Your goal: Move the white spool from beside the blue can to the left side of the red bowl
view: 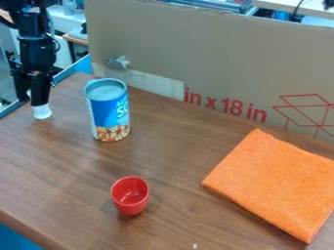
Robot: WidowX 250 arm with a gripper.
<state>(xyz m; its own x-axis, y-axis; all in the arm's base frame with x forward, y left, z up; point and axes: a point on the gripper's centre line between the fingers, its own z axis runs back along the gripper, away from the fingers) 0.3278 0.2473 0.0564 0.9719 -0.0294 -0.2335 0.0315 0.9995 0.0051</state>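
Jaws (36, 104) hang by tbl edge (15, 118), nr blue can (110, 113), not touching can.

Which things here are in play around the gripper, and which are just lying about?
In play:
- gripper, at upper left
- blue can, upright, nearest the gripper

Lying about:
- red cup, near the front
- orange cloth, at right
- cardboard, behind them

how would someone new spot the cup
On the wooden table, find the tall blue can. Nearer the camera, left of the orange cloth in this view, stands a small cup. It is plain red all over, unlike the printed can.
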